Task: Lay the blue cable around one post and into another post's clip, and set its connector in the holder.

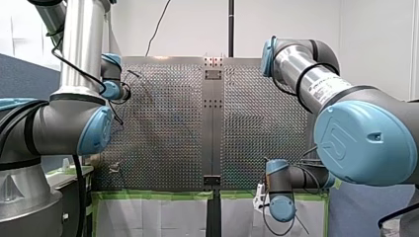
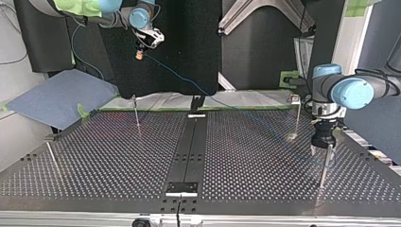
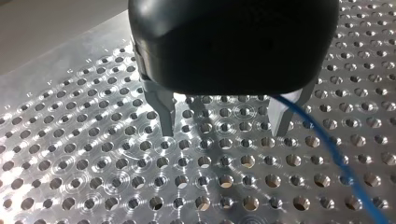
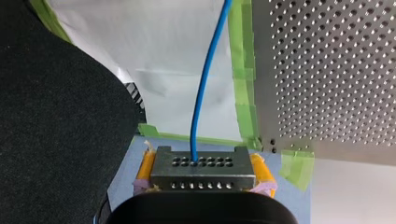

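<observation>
My right gripper (image 4: 201,164), with yellow pads (image 4: 146,166), is shut on the grey connector (image 4: 201,179). The blue cable (image 4: 201,93) leaves the connector's face. In the top view this gripper (image 2: 139,53) hangs beyond the table's far edge, and the cable (image 2: 189,81) slopes down from it toward the table. My left gripper (image 3: 222,128) stands open just above the perforated plate, with nothing between its metal fingers (image 3: 163,114). The cable (image 3: 327,149) runs past the outside of one finger. In the top view my left gripper (image 2: 324,149) hovers beside a thin post (image 2: 325,166).
More thin posts stand on the plate: one (image 2: 136,115) at the far left of the top view, one (image 2: 297,115) at the far right, one (image 2: 52,158) leaning at the near left. A black strip (image 2: 189,151) runs down the middle, with small brackets (image 2: 181,188) at its ends. Green tape (image 4: 243,79) edges the plate.
</observation>
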